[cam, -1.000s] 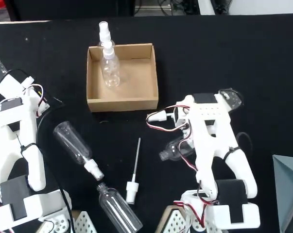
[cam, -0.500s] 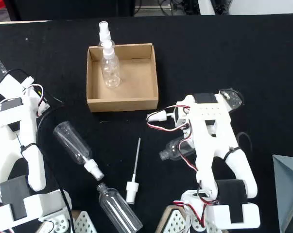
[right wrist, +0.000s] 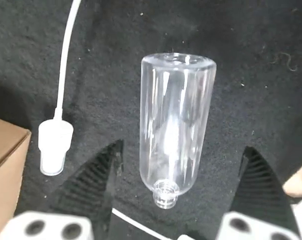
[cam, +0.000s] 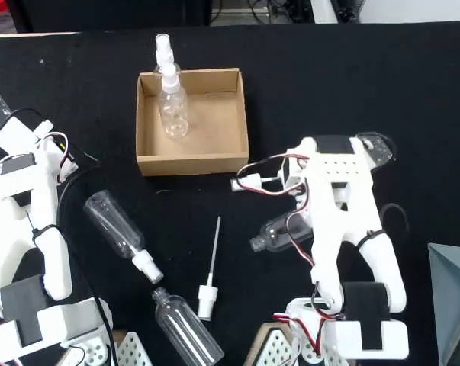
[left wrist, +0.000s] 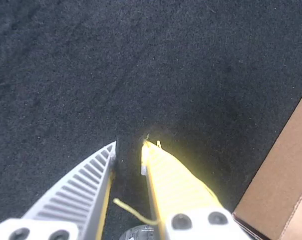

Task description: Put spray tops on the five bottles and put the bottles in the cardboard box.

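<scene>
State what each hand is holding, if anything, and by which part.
Nothing is held. The right hand is open around the lying uncapped bottle without touching it; the left hand is slightly open over the table.

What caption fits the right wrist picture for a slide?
Open right gripper flanks an uncapped clear bottle lying on the black table, spray top nearby.
</scene>
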Tool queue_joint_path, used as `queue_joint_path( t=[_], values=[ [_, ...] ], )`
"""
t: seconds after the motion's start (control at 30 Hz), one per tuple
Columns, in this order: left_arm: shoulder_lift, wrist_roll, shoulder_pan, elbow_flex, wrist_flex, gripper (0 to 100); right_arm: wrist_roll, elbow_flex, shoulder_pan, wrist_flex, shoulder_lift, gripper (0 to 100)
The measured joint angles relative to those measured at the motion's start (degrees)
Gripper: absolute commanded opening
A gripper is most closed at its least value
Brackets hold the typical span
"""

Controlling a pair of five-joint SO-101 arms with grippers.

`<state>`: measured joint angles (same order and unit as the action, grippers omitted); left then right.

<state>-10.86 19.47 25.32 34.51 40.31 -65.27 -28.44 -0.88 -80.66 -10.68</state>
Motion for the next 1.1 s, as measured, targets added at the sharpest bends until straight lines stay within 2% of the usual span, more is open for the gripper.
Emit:
queue_joint_path(
  t=[0.33,0.77,1.1],
  values=[
    [0.0,0.0,0.0,0.0,0.0,7,0.6,6.2,0.0,-6.2,0.0,30.5],
    [0.0,0.0,0.0,0.0,0.0,7,29.6,6.4,0.0,-11.4,0.0,30.5],
    [0.0,0.0,0.0,0.0,0.0,7,40.4,6.4,0.0,-11.7,0.0,30.4]
  ],
)
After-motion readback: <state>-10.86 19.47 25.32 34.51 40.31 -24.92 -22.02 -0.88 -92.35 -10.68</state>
